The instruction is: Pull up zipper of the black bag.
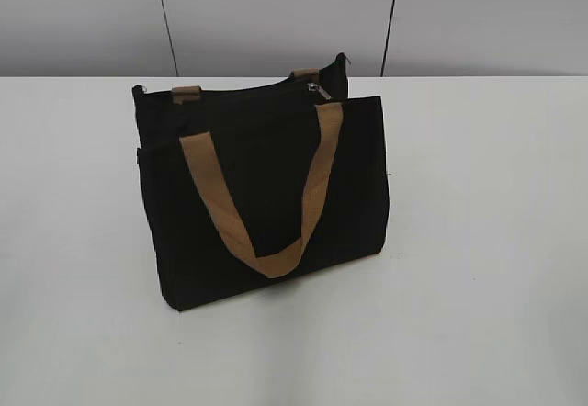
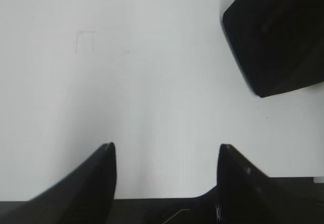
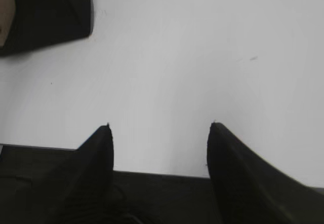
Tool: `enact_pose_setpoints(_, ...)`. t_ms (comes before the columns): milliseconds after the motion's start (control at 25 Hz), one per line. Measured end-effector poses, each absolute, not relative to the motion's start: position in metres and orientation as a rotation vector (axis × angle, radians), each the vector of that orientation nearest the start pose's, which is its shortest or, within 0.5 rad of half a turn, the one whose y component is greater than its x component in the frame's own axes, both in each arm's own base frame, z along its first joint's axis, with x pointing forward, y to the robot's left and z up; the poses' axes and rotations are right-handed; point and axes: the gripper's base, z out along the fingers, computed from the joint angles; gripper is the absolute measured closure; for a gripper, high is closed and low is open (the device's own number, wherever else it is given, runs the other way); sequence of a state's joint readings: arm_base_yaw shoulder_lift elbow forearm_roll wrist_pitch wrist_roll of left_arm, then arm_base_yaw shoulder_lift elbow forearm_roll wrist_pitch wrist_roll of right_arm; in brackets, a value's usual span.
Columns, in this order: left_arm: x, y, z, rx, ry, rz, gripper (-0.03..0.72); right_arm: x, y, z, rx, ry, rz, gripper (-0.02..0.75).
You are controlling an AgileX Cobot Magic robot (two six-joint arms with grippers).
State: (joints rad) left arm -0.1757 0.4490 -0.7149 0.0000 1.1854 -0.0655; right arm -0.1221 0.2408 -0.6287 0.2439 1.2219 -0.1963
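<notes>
The black bag (image 1: 262,195) stands upright on the white table (image 1: 478,241) in the exterior view, its tan handle hanging down the front. The zipper (image 1: 266,90) runs along the top edge, with a small silvery pull tab (image 1: 321,88) near the right end. Neither arm shows in the exterior view. My left gripper (image 2: 166,148) is open and empty over bare table; a corner of the bag (image 2: 276,36) lies at that view's upper right. My right gripper (image 3: 159,127) is open and empty; a corner of the bag (image 3: 48,11) lies at the upper left.
A grey panelled wall (image 1: 276,16) rises behind the table's far edge. White tabletop surrounds the bag on all sides.
</notes>
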Motion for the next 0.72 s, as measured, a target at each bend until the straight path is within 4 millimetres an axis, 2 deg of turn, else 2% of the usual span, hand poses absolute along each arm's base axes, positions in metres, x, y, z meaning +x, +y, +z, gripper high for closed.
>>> enact_pose_setpoints(160, 0.030, -0.006, 0.316, 0.128, 2.292, -0.133, 0.240, -0.013, 0.022, 0.290, -0.131, 2.142, 0.106, 0.280)
enact_pose_setpoints(240, 0.022, -0.005, 0.313, 0.125, 2.242, -0.141, 0.246, -0.019, 0.023, 0.284, -0.143, 2.116, 0.095, 0.280)
enact_pose_setpoints(560, -0.016, 0.000, 0.302, 0.118, 2.027, -0.196, 0.258, -0.019, 0.023, 0.282, -0.238, 2.108, 0.042, 0.280)
enact_pose_setpoints(720, -0.017, -0.001, 0.294, 0.117, 2.004, -0.208, 0.267, -0.010, 0.021, 0.277, -0.231, 2.061, 0.022, 0.280)
